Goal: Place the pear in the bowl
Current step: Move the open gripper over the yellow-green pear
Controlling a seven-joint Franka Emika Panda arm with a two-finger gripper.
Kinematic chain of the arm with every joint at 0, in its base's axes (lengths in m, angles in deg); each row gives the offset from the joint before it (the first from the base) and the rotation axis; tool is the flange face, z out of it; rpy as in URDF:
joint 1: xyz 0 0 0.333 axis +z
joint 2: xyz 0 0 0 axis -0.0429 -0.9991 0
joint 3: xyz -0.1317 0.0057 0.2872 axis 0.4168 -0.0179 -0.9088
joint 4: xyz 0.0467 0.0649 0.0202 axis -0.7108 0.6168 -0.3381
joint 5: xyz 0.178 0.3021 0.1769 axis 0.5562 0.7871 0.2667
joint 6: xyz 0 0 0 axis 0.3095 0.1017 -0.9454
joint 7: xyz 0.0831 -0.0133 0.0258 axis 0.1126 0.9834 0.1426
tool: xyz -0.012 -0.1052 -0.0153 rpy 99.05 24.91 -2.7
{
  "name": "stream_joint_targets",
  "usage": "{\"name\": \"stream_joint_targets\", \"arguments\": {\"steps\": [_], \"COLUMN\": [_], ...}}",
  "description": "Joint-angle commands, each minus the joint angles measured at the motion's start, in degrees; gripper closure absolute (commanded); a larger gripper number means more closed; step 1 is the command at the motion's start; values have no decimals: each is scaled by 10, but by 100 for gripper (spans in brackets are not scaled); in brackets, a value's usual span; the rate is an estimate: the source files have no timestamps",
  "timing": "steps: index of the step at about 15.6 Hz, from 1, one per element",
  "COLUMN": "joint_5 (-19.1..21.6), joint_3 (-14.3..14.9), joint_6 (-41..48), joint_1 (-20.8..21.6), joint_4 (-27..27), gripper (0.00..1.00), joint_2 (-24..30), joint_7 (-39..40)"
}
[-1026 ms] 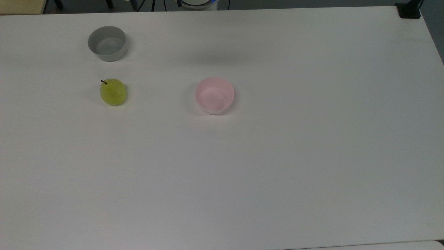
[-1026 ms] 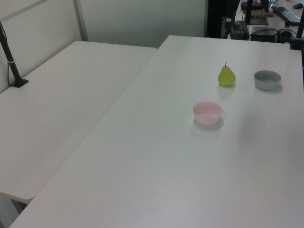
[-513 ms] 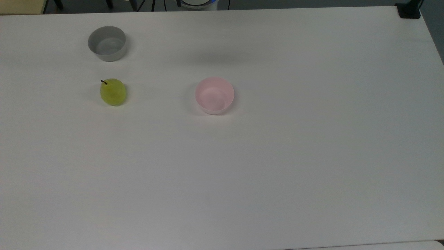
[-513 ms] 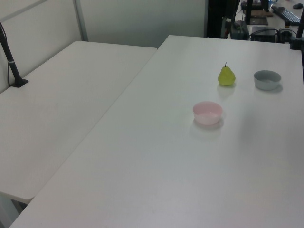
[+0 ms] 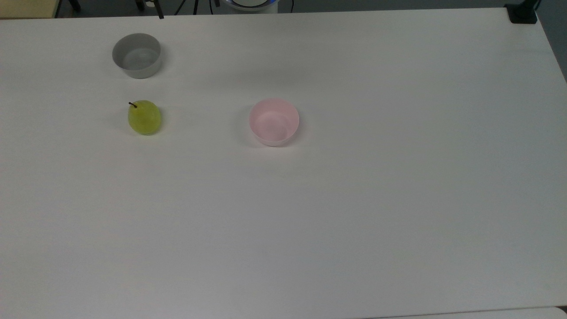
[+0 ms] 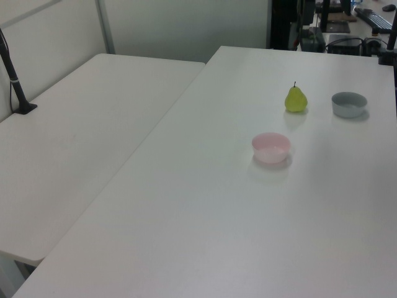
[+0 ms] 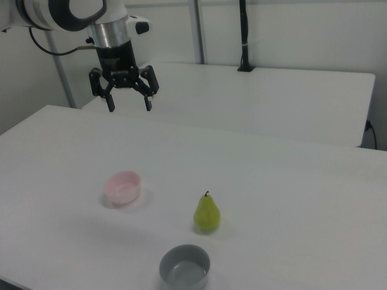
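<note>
- The small yellow-green pear with its short dark stem stands upright on the white bench, resting on its broad end with the stem pointing up, as the left view and the right view show.
- The small round pale pink plastic bowl sits upright and holds nothing; its smooth inside is bare in the top view, the left view and the right view.
- The pear and the pink bowl are well apart, with bare bench between them; in the top view the pear lies toward the bench's left edge and the bowl nearer the middle.
- A small round grey plastic bowl stands near the bench's far edge in the top view, close to the pear but not touching it; it too holds nothing.
- The black two-finger gripper hangs from the white arm high above the bench in the right view, nearer the camera than the pink bowl; its fingers are spread wide and hold nothing.
- A second white bench stands alongside, edge to edge with the first, in the left view.
</note>
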Motion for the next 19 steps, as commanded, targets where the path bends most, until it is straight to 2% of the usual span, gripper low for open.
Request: {"name": "stream_joint_targets", "arguments": {"steps": [1,4,6,11,16,19], "joint_5": [-10,-10,-8,-5,-2,1], "joint_3": [7,7,23,52,54,54], "joint_6": [-13,-25,-41,-151,-196,-243], "joint_1": [-19,-48,-58,-60,-67,-70], "joint_4": [7,10,22,113,125,153], "gripper": [0,0,0,0,0,0], "joint_2": [5,-4,-12,-19,-68,-80], "joint_7": [59,59,59,67,49,25]}}
